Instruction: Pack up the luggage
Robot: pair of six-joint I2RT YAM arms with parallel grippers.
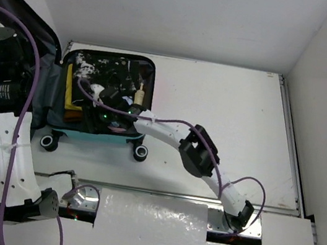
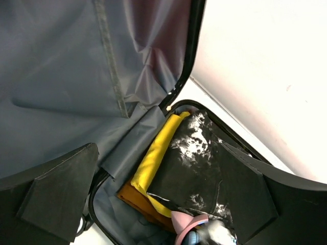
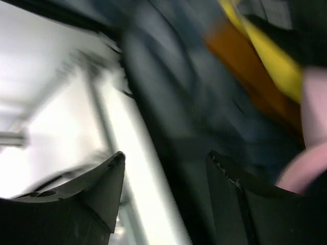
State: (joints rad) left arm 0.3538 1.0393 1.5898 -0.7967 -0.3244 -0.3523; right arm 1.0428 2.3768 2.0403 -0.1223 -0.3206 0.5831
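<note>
The luggage (image 1: 95, 137) lies open at the table's back left, its lid (image 1: 39, 76) standing up to the left. Its grey lining (image 2: 61, 61) fills the left part of the left wrist view. Inside lie a yellow folded cloth (image 2: 156, 158), an orange cloth (image 2: 135, 196), a black-and-white garment (image 2: 194, 163) and a pink item (image 2: 186, 222). My left gripper (image 2: 158, 148) is open and empty, high above the luggage's left end. My right gripper (image 1: 99, 110) reaches into the luggage. In the blurred right wrist view the right gripper (image 3: 166, 155) is open and empty, straddling the luggage's near rim.
The luggage's black wheels (image 1: 140, 152) point toward the arms. A small tan bottle-like item (image 1: 140, 93) lies among dark things inside. White walls close the table at the back and right. A metal rail (image 1: 201, 198) runs along the near edge.
</note>
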